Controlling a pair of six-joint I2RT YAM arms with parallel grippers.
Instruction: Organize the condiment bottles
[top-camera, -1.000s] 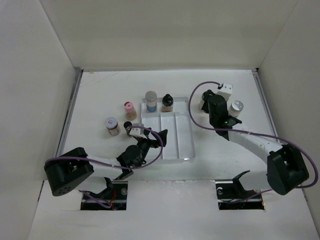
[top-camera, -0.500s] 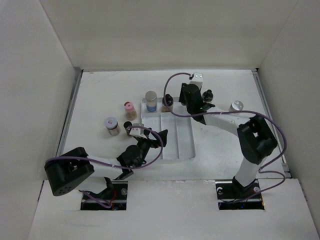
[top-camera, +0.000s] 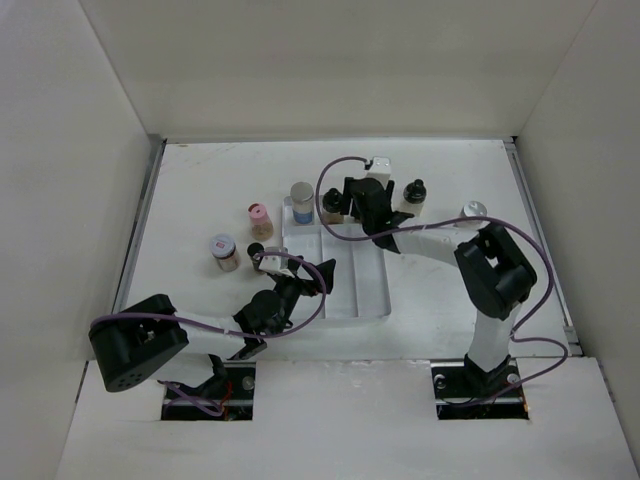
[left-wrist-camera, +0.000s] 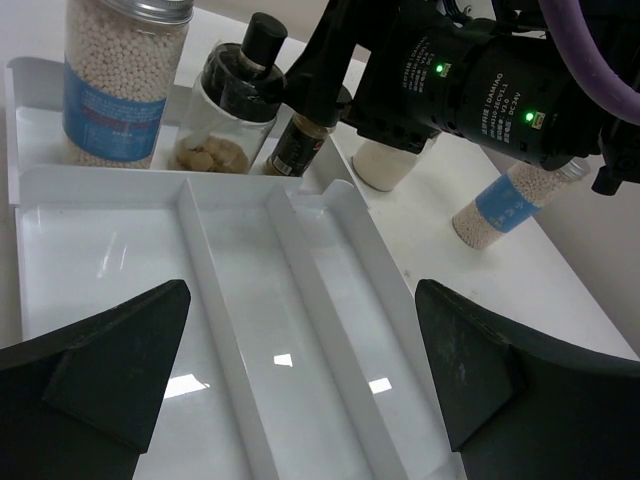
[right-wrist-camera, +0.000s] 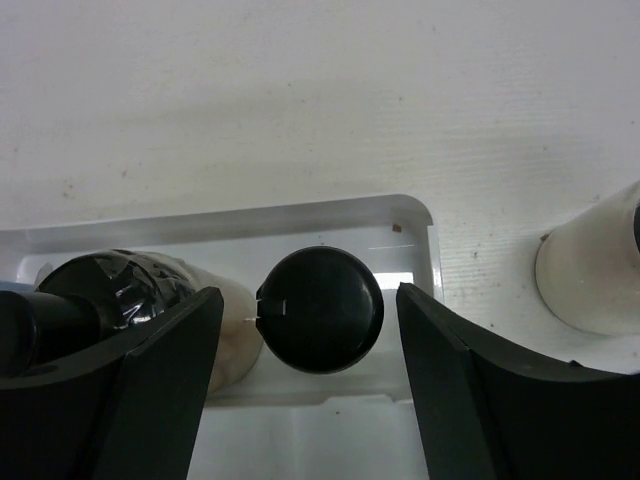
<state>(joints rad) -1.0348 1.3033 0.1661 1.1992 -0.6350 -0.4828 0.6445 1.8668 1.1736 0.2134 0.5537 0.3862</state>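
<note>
The small black-capped bottle (right-wrist-camera: 320, 310) stands in the right corner of the tray's (top-camera: 360, 285) back compartment, in the row with the black-lidded jar (top-camera: 333, 207) and the blue-labelled jar (top-camera: 302, 203); so three are housed, by my count. At least four wait on the table (top-camera: 200, 190): the pink-capped bottle (top-camera: 259, 220) and squat jar (top-camera: 224, 250) at centre left of the overhead view, the white bottle (top-camera: 414, 195) and silver-capped bottle (top-camera: 472, 212) at centre right. The right gripper (right-wrist-camera: 309, 300) straddles the small bottle's cap, jaws open, with a gap showing on either side; I judge it let go. The left gripper (left-wrist-camera: 300, 290) hangs over the long compartments, jaws spread wide and holding nothing.
</note>
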